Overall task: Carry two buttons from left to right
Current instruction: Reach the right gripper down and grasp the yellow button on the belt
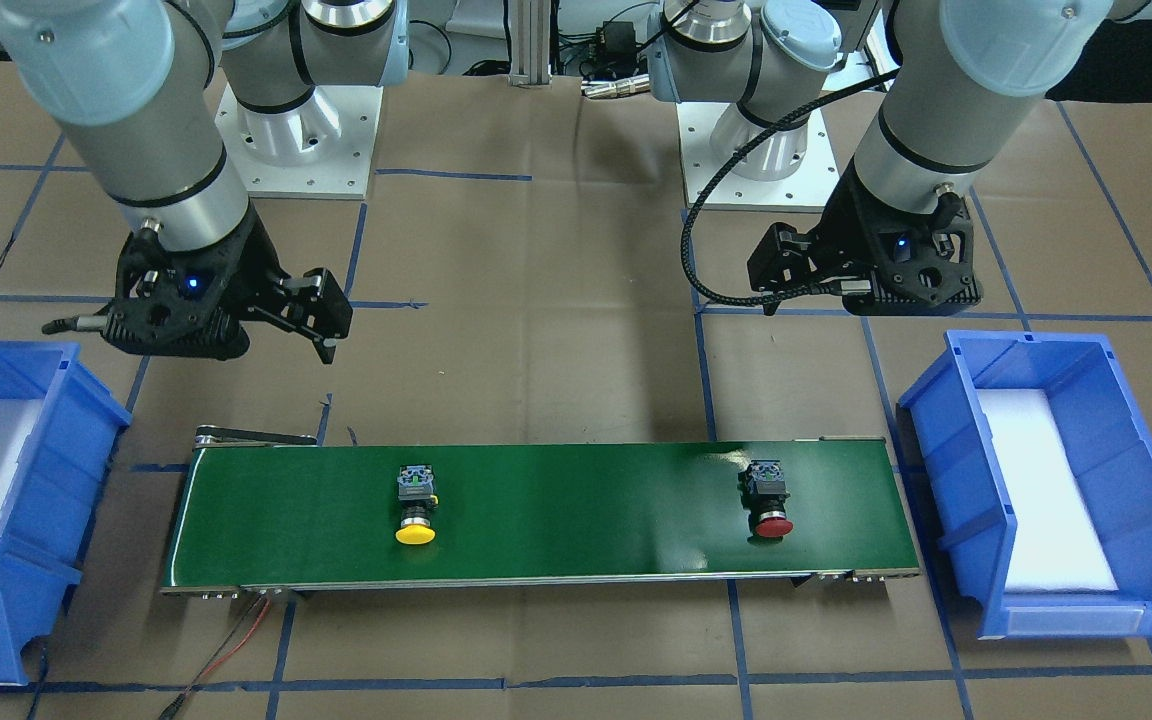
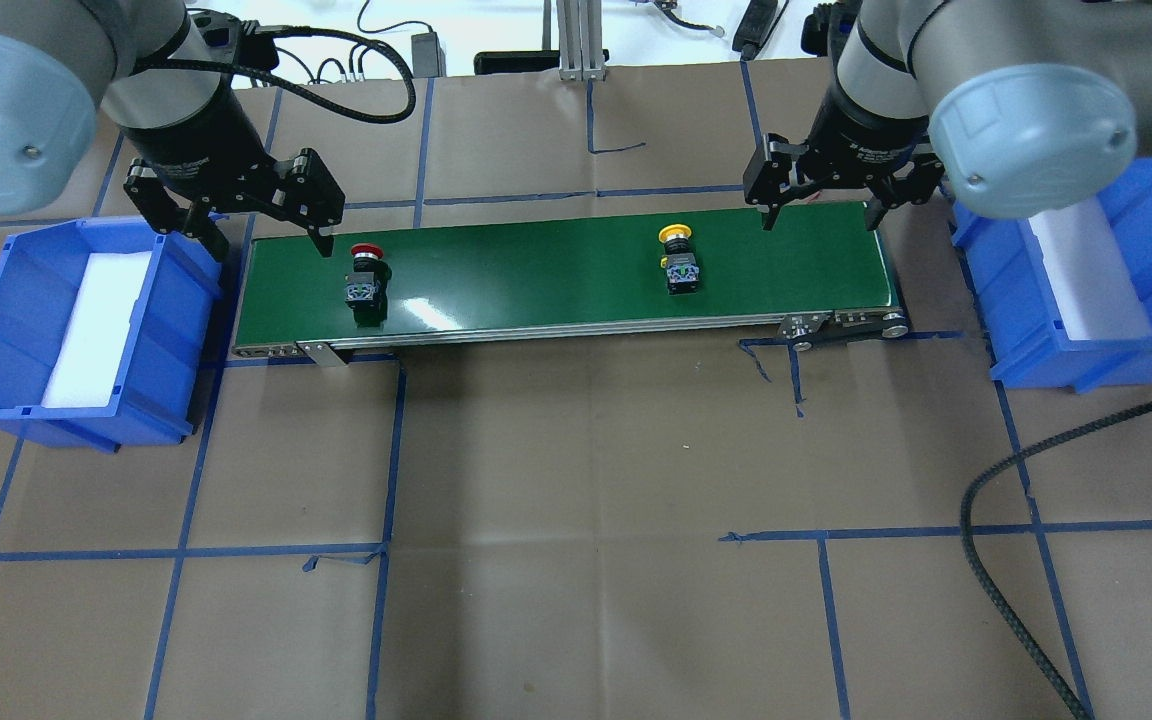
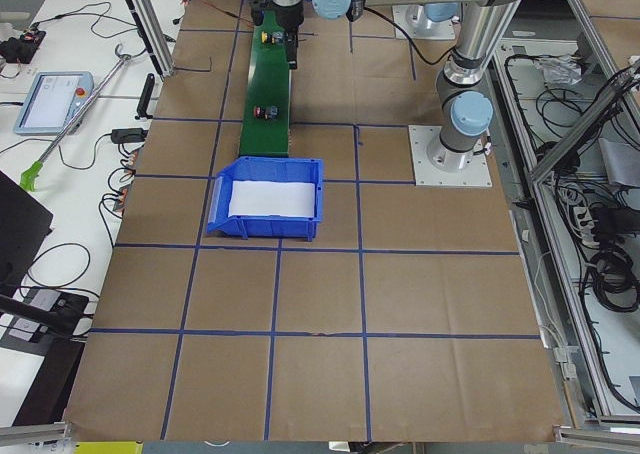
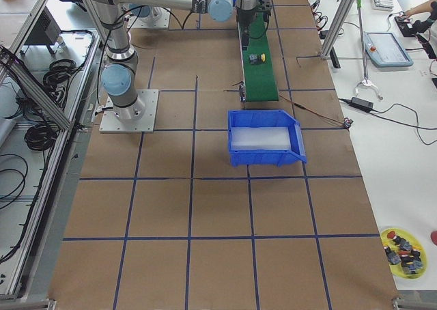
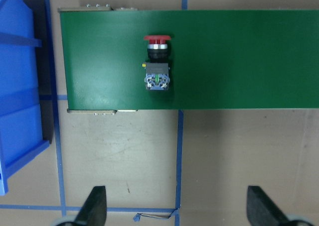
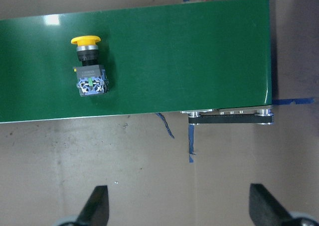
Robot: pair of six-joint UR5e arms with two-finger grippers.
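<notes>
Green belt (image 2: 536,285) is my landmark. The red button (image 2: 366,282) lies on its side near the belt's left end. The yellow button (image 2: 678,264) lies past the belt's middle, toward its right end. Both caps point at the belt's far edge. My left claw (image 2: 268,238) hangs spread and empty near the belt's left end, and my right claw (image 2: 821,222) hangs spread and empty near the right end, beyond the yellow one. I judge both buttons to be mid-transfer, with neither in the blue bin (image 2: 1086,365) off the belt's right end. Next I'd centre the right claw over the yellow button, set its fingers across the black body, then lower and close.
</notes>
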